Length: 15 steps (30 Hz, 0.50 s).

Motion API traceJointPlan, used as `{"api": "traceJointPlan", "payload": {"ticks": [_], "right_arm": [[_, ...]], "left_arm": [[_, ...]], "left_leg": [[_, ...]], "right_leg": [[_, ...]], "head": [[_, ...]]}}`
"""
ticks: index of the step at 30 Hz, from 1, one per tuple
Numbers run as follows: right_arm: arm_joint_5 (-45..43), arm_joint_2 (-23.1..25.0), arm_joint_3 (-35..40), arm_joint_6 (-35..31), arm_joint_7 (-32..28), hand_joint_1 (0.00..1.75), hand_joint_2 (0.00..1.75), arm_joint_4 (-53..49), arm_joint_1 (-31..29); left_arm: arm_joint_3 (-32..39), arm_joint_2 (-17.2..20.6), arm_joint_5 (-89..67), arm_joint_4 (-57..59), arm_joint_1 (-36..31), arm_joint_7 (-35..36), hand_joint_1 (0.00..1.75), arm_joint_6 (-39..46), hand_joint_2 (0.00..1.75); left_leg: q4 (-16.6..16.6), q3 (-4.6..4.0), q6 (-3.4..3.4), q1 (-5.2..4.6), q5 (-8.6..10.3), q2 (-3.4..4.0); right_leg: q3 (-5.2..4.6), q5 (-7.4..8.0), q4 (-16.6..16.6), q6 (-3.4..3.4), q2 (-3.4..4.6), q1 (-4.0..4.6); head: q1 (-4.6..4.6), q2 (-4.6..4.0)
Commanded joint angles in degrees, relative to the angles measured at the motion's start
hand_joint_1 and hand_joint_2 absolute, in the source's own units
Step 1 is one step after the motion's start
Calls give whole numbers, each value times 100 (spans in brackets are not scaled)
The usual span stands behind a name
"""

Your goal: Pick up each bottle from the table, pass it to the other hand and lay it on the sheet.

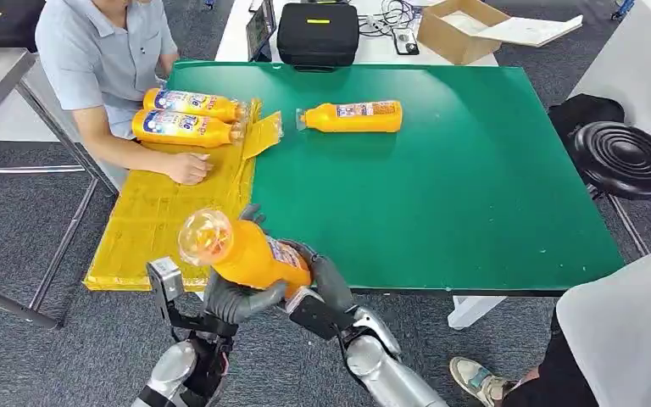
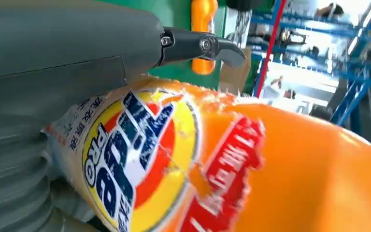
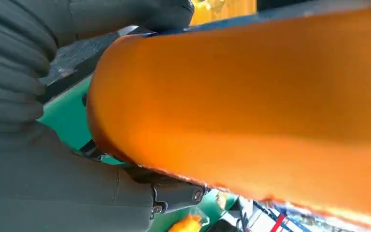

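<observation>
An orange bottle (image 1: 250, 253) with a clear cap is held in the air over the table's near edge, cap pointing left toward the yellow sheet (image 1: 153, 222). My left hand (image 1: 236, 298) grips it from below around the middle. My right hand (image 1: 329, 280) holds its base end. In the left wrist view the labelled bottle (image 2: 270, 169) lies under my left hand (image 2: 67, 58). The right wrist view has the bottle's orange body (image 3: 270, 96) against my right hand (image 3: 53, 193). Another bottle (image 1: 356, 116) lies on the green table (image 1: 441, 195). Two bottles (image 1: 188, 127) lie on the sheet's far end.
A person in a grey shirt sits at the far left with a hand (image 1: 188, 168) resting on the sheet. A black case (image 1: 318, 34) and a cardboard box (image 1: 462, 30) stand behind the table. A black stool (image 1: 625, 158) is at the right, and another person's leg is at the lower right.
</observation>
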Motion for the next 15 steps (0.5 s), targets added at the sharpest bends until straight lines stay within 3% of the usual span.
{"api": "traceJointPlan", "payload": {"ticks": [1,5,6,8,14,15], "right_arm": [[47,258,966,-49,-55,175,175,564,-119],[-78,225,1032,8,-55,175,175,596,-129],[-95,226,1027,11,-55,175,175,614,-134],[-117,208,1006,-42,-55,175,175,680,-179],[-117,208,1006,-42,-55,175,175,680,-179],[-117,208,1006,-42,-55,175,175,680,-179]], "left_arm": [[162,-385,390,250,-377,198,0,218,175],[-3,-273,435,38,-331,117,0,114,175],[-24,-261,439,29,-321,111,9,93,175],[-95,-226,548,72,-311,178,150,5,175],[-95,-226,548,72,-311,178,150,5,175],[-95,-226,548,72,-311,178,175,5,175]], "left_leg": [[2,14,-4,6,-7,-2],[0,18,-5,4,-8,-7],[0,29,-7,7,-13,-8],[-3,16,-4,2,-5,-2],[-2,14,-4,3,-4,-4],[-2,7,-3,2,-1,-1]], "right_leg": [[17,-7,-1,-8,-3,7],[21,-12,0,-9,-12,5],[33,-17,0,-12,-12,8],[17,-8,-2,-7,-5,3],[15,-7,-3,-7,-8,5],[7,-3,-2,-5,-4,3]], "head": [[4,0],[0,0],[0,0],[-2,0],[-2,0],[0,0]]}}
